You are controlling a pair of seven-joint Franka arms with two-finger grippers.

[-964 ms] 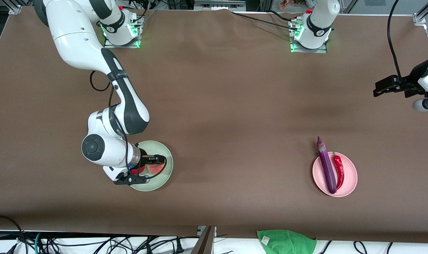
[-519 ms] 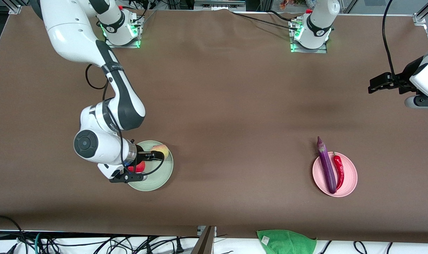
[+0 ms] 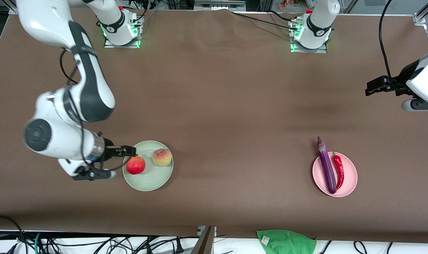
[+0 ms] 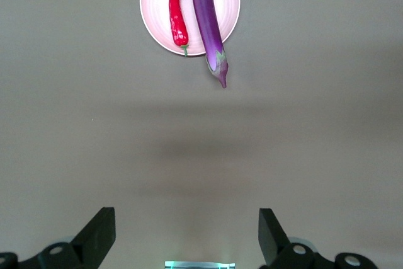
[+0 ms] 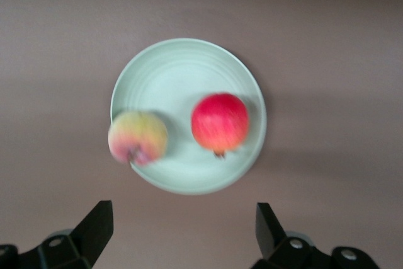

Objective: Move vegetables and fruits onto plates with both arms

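Front view: all produce lay plated; right tool, lower left, and left tool, upper right, gaped wide, due only to retreat.

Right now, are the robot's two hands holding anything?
Left gripper: open, holding nothing, over bare table.
Right gripper: open, holding nothing, beside the pale mint green round plate.

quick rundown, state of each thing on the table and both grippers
pomegranate: resting on the green plate, free
peach: at that plate's rim, free
eggplant: lying across the pink plate, cap end overhanging the rim
chili pepper: on the pink plate beside the eggplant
right gripper: open, empty, by the green plate's edge
left gripper: open, empty, over bare table
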